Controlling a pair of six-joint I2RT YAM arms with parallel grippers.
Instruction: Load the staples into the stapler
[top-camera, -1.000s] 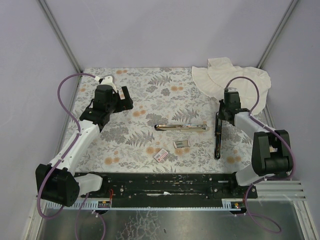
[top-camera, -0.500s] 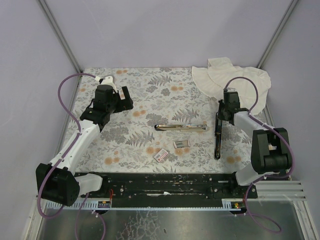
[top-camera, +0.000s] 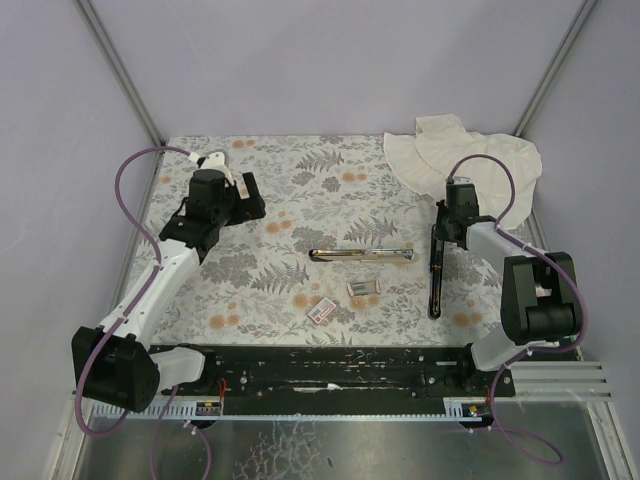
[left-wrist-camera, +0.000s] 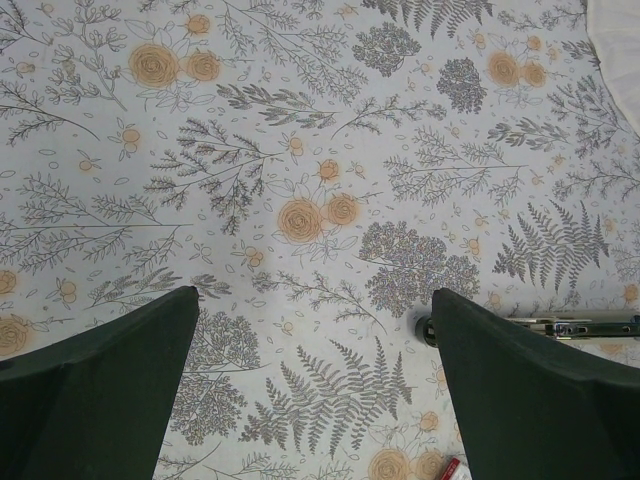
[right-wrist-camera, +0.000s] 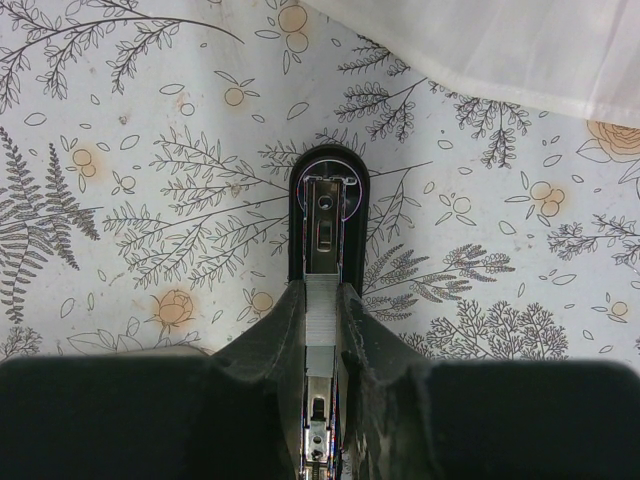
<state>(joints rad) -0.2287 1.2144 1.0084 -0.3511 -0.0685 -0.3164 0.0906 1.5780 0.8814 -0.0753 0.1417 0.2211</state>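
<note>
In the left wrist view, the silver stapler arm (left-wrist-camera: 575, 326) runs behind a finger (left-wrist-camera: 530, 400) of the left gripper (left-wrist-camera: 312, 293); the red-labelled box (left-wrist-camera: 452, 468) is a sliver at the bottom edge. Blurred fingers (right-wrist-camera: 250, 385) of the right gripper (right-wrist-camera: 322, 295), pinching the staples (right-wrist-camera: 322, 315), cover the near length of the black stapler base (right-wrist-camera: 328, 165). From above, what the tray (top-camera: 363, 289) holds is too small to tell.

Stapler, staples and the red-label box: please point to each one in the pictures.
stapler (top-camera: 435, 285): top external view, middle of its black body.
staples (right-wrist-camera: 321, 312): right wrist view, middle of the ribbed grey strip.
red-label box (top-camera: 322, 311): top external view, on its label.
</note>
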